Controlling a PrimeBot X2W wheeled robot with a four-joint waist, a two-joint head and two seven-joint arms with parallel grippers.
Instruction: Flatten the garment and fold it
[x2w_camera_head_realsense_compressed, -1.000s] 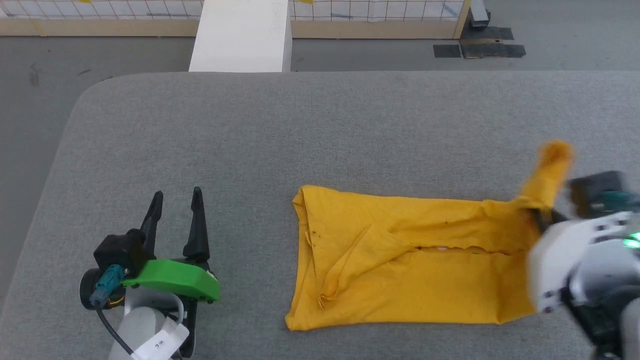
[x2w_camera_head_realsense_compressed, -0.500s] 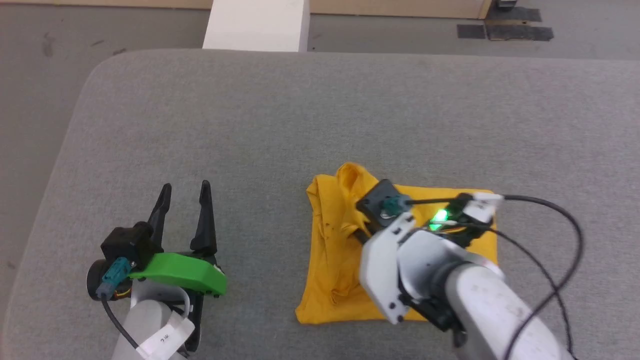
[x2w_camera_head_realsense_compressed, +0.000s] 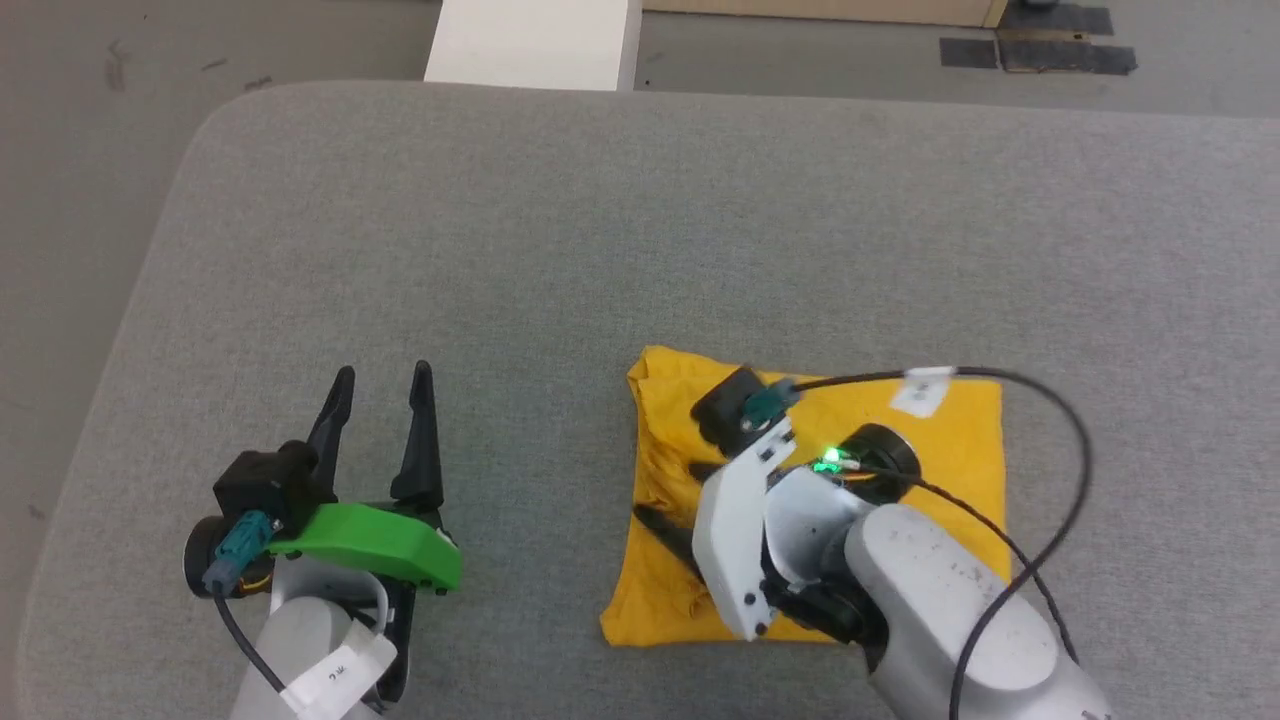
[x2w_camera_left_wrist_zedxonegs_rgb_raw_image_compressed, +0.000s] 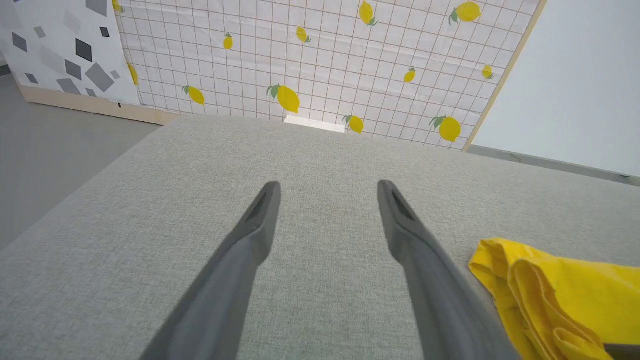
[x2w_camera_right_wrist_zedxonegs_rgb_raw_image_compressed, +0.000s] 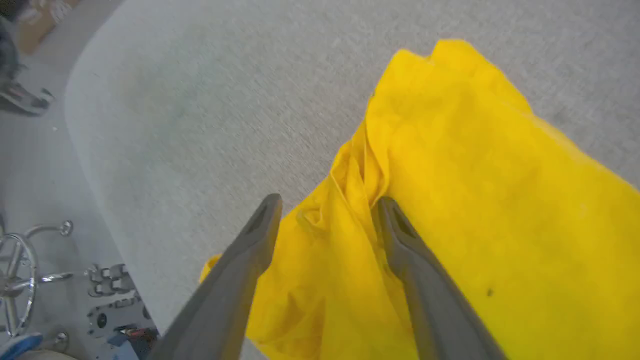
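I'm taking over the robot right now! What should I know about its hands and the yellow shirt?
The left gripper is open and empty, over bare table to the left of the shirt.
The right gripper is open above the garment, its fingers on either side of the bunched left edge, pinching nothing.
The garment lies on the grey table, folded into a rough square.
Done: the folds look finished.
Left: probably smooth that bunched edge, then move the right arm clear.
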